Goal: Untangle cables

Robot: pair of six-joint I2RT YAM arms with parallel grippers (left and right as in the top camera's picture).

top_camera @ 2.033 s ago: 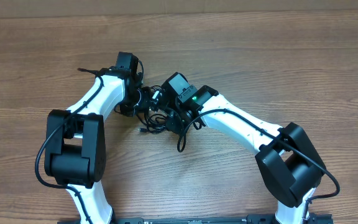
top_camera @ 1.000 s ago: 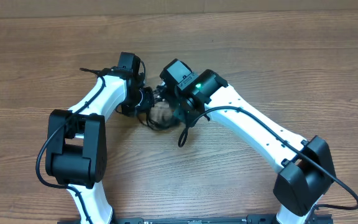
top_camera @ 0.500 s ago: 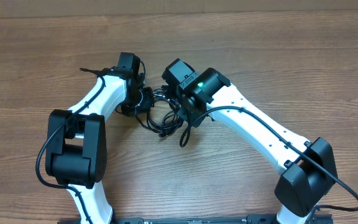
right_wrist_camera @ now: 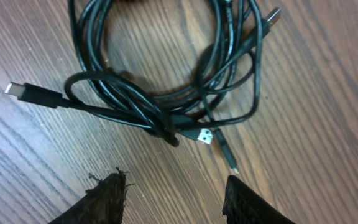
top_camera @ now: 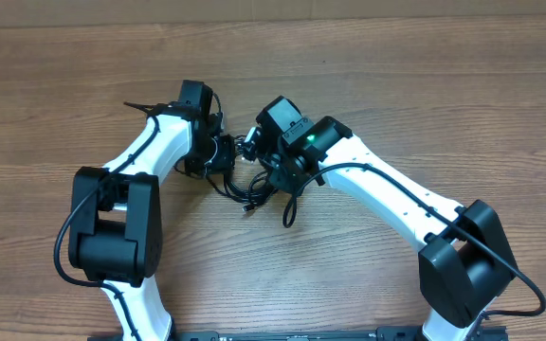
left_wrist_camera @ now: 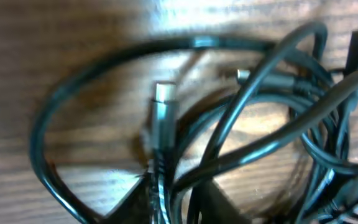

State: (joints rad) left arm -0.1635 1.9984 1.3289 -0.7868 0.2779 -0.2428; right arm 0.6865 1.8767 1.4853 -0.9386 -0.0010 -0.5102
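Reading the two arms as closing in from either side, we see the cables (top_camera: 246,189) lying in a loose heap on the table (top_camera: 425,85), between and just in front of both wrists. That is where a pull in opposite directions would want them. The right gripper (right_wrist_camera: 176,196) hangs well above the wood with its jaws parted about halfway and nothing between them. We judge it is lining up on the knot where several strands cross at the near side of the coil. The left gripper (left_wrist_camera: 169,200) sits very close to the heap, and a cord ending in a silver-tipped plug (left_wrist_camera: 164,99) runs down between its jaws. That view is blurred, so we cannot tell whether the cord is pinched or merely passing through. The plug's long axis stands upright in that view, tip pointing away from the jaws. In the right wrist view a flat black plug (right_wrist_camera: 35,93) points out to the left and a silver-ended plug (right_wrist_camera: 205,134) points to the right.
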